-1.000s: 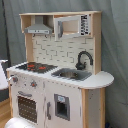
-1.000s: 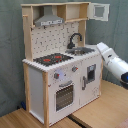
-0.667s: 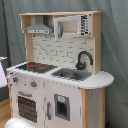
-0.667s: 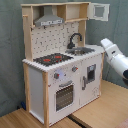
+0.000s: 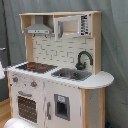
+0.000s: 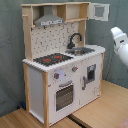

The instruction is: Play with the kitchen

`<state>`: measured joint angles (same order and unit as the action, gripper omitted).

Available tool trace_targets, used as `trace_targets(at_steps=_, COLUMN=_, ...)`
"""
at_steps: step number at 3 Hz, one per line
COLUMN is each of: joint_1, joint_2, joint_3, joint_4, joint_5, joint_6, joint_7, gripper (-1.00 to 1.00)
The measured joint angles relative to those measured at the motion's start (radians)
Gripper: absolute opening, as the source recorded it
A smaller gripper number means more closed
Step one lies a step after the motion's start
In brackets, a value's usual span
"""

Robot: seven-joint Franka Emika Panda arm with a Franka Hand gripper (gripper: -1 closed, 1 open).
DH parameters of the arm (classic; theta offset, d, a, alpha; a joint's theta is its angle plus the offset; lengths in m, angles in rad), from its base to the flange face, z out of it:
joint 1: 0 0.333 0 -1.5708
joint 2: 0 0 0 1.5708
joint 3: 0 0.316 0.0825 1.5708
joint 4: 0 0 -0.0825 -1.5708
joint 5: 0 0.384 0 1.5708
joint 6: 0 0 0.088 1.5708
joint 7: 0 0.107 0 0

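Note:
The kitchen (image 5: pixel 62 92) (image 6: pixel 37 85) is a tall white and light-wood toy set, standing upright in both exterior views. It has a black-red hob (image 5: pixel 36 66) (image 6: pixel 52 59), a black tap (image 5: pixel 84 59) (image 6: pixel 75 39) over a steel sink (image 5: pixel 72 75) (image 6: pixel 82 50), an oven door (image 5: pixel 27 107) (image 6: pixel 64 96) and a grey hood (image 5: pixel 39 29) (image 6: pixel 50 21). A white arm link (image 6: pixel 120 42) shows at the second exterior view's right edge, apart from the kitchen. The gripper itself is in view there.
The small upper cupboard door (image 6: pixel 100 11) stands open at the top right of the second exterior view. A grey curtain (image 6: pixel 10 55) hangs behind. The kitchen stands on light wooden boards (image 6: pixel 107 107). A white blurred shape (image 5: pixel 20 123) lies at the first exterior view's bottom left.
In the second exterior view the white arm link has moved up and to the right, further from the kitchen's side. The kitchen has not moved.

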<state>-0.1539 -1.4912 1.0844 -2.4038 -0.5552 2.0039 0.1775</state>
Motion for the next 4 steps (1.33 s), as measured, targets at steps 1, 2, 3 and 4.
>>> trace_targets(at_steps=1, joint_1=-0.007, joint_2=0.003, joint_3=-0.063, joint_4=0.048, joint_5=-0.051, joint_6=-0.061, joint_7=0.008, gripper=1.0)
trace_targets(at_steps=2, joint_1=-0.035, joint_2=0.006, joint_3=-0.156, joint_4=0.059, joint_5=-0.084, joint_6=-0.027, joint_7=0.046, gripper=1.0)
trace_targets(at_steps=3, joint_1=-0.05, joint_2=0.007, joint_3=-0.241, joint_4=0.058, joint_5=-0.112, joint_6=0.035, joint_7=0.046, gripper=1.0)
trace_targets(at_steps=4, joint_1=-0.052, joint_2=0.009, joint_3=-0.334, joint_4=0.051, joint_5=-0.134, joint_6=0.092, joint_7=0.042, gripper=1.0)
